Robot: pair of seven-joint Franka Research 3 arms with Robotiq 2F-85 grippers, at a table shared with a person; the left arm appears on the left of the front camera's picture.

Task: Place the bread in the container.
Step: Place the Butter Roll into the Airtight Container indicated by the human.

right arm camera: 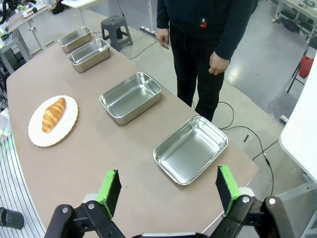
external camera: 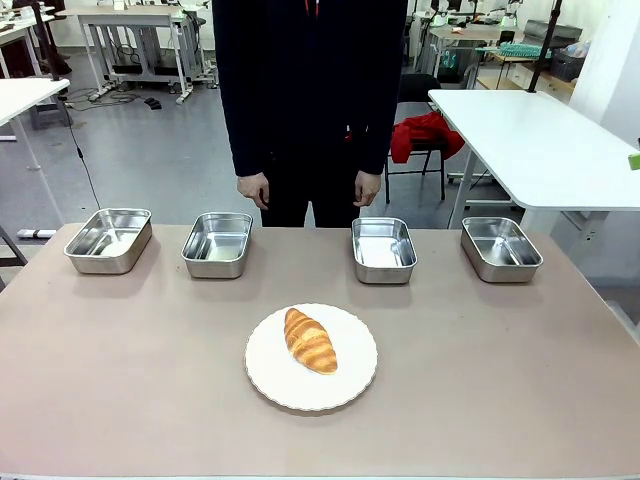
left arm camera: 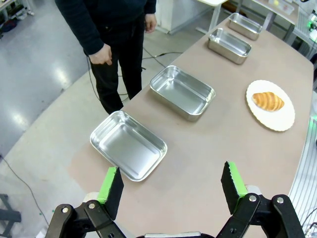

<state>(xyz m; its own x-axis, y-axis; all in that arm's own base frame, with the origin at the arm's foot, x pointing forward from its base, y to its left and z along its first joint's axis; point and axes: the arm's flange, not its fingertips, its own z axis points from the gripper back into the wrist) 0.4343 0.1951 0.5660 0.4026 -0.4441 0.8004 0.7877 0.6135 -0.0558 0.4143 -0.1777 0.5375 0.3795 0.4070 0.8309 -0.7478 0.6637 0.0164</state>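
Red mark (right arm camera: 203, 22) on the person's dark top: too small to read. Left pincer (left arm camera: 171, 179): fingers spread wide, gripping nothing, above the worktop (left arm camera: 198, 148). Right pincer (right arm camera: 167, 181): same, wide apart, touching nothing. Bread (external camera: 310, 341) lies on the white plate (external camera: 268, 385), mid-worktop. Four steel containers (external camera: 213, 268) in a row along the far edge, empty, well apart from the bread.

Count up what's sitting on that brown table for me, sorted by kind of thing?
Stainless-steel pans: 4
White plate: 1
Croissant: 1
Total: 6
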